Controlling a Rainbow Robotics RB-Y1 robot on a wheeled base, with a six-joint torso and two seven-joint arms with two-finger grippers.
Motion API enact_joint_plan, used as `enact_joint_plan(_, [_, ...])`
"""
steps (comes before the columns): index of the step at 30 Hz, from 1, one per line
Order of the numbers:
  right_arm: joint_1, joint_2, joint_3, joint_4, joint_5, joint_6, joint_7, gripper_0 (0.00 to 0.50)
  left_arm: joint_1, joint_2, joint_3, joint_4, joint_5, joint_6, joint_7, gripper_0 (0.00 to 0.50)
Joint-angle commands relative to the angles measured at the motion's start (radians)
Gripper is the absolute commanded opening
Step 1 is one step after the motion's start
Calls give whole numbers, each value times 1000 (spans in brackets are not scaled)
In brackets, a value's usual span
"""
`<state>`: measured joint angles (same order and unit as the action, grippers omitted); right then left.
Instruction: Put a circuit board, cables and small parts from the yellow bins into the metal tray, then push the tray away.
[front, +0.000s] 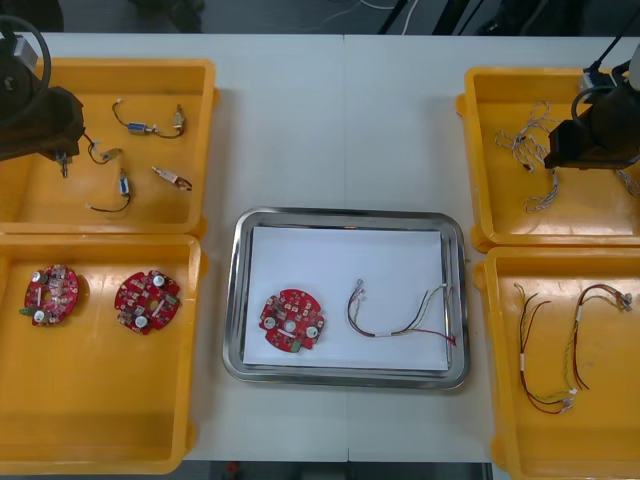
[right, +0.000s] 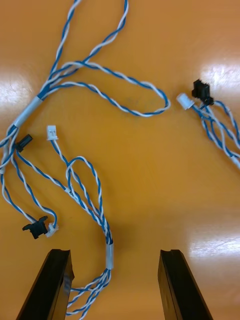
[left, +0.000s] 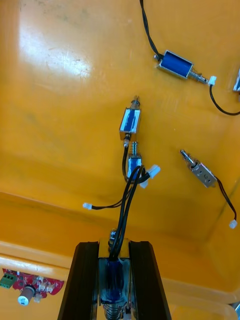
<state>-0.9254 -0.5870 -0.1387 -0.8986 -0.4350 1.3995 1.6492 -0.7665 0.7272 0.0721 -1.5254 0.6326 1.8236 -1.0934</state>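
Note:
My left gripper (left: 114, 247) hangs over the far left yellow bin (front: 30, 200), shut on a small metal part (left: 114, 272) with a blue body whose black cable trails down towards the bin floor. Several more small metal parts (left: 131, 120) lie below it. Over the far right yellow bin (front: 590, 215), my right gripper (right: 114, 252) is open above a twisted blue and white cable (right: 85, 195); one strand runs between its fingers, close to one finger (right: 52, 285). The metal tray (front: 240, 300), white inside, holds a round red circuit board (front: 291, 322) and a red and yellow cable (front: 400, 318).
Two red circuit boards (front: 52, 293) (front: 147, 300) lie in the near left bin (front: 100, 420). Red and yellow cables (front: 560, 350) lie in the near right bin (front: 610, 440). A second blue and white cable (right: 215, 125) lies beside the first. Bare table stretches beyond the tray.

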Motion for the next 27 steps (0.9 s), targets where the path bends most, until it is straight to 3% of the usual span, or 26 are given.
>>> enact_joint_plan(1, [-49,21,10,23,7,-20,-26,500,4,14,3,31,-7,-49,-149,0])
enact_joint_plan(27, [28,38,10,32,-13,-85,-16,494,4,14,-34,231,-39,-251,-301,0])
